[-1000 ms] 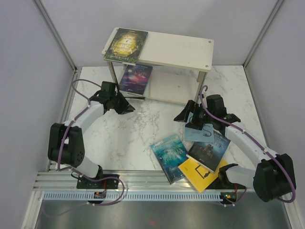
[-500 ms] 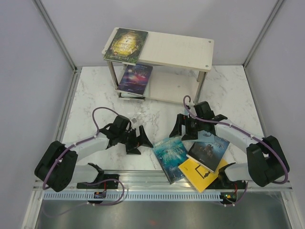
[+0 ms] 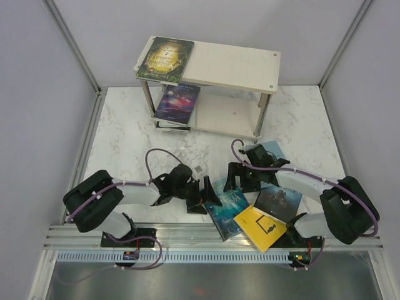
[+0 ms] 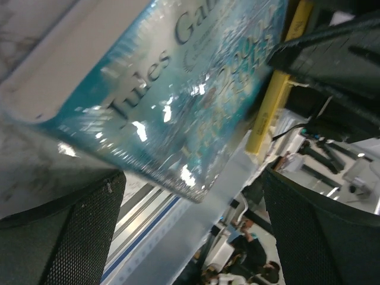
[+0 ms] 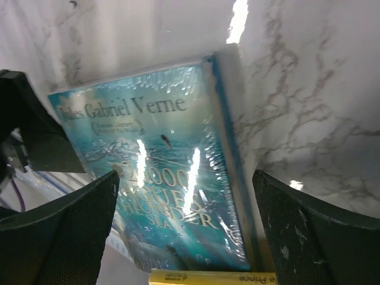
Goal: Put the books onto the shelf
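Beyond the teal book [image 3: 228, 209], the pale blue book [image 3: 273, 149] is mostly hidden under the right arm [image 3: 300, 181]; its cover is unreadable.

A teal book [image 3: 229, 209], a yellow book [image 3: 258, 225] and a dark blue-grey book [image 3: 279, 201] show against the white, grey-veined marble table [image 3: 125, 137], while a green-gold book [image 3: 165, 57] and a purple galaxy book [image 3: 178, 102] colour the pale shelf [image 3: 231, 65]

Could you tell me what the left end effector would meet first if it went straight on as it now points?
Most likely the teal book: the open left end effector points at its near edge, though the gap is hard to judge.
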`<state>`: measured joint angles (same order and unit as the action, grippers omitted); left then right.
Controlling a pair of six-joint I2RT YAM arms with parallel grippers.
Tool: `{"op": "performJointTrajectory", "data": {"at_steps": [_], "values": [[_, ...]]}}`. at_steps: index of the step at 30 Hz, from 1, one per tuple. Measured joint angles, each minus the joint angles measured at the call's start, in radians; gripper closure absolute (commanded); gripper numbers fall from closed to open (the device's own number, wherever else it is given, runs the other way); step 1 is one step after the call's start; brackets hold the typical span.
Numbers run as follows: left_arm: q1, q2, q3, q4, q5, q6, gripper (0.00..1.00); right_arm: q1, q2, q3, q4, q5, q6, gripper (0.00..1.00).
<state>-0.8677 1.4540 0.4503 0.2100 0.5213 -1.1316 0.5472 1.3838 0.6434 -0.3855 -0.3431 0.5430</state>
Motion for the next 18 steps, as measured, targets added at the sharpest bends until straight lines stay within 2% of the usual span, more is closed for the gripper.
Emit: {"op": "performJointTrajectory", "data": {"at_steps": [6, 10, 12, 15, 16, 17, 18], "values": [[-0.052, 0.112, -0.110, 0.389, -0.009, -0.206, 0.02, 0.080, -0.081, -0.146, 0.246, 0.009, 0.172, 0.02], [-0.081, 0.200, -0.220, 0.740, -0.080, -0.303, 0.18, 0.133, -0.124, -0.234, 0.409, 0.037, 0.271, 0.02], [-0.090, 0.225, -0.266, 0.859, -0.129, -0.327, 0.36, 0.151, -0.141, -0.267, 0.464, 0.053, 0.311, 0.02], [-0.094, 0.224, -0.311, 0.868, -0.192, -0.359, 0.65, 0.183, -0.161, -0.302, 0.512, 0.053, 0.365, 0.02], [-0.094, 0.210, -0.321, 0.865, -0.195, -0.363, 0.91, 0.190, -0.169, -0.308, 0.516, 0.055, 0.374, 0.02], [-0.093, 0.183, -0.328, 0.874, -0.203, -0.369, 0.97, 0.191, -0.180, -0.312, 0.517, 0.058, 0.385, 0.02], [-0.094, 0.137, -0.323, 0.867, -0.209, -0.363, 0.98, 0.191, -0.188, -0.316, 0.517, 0.060, 0.395, 0.02]]}}
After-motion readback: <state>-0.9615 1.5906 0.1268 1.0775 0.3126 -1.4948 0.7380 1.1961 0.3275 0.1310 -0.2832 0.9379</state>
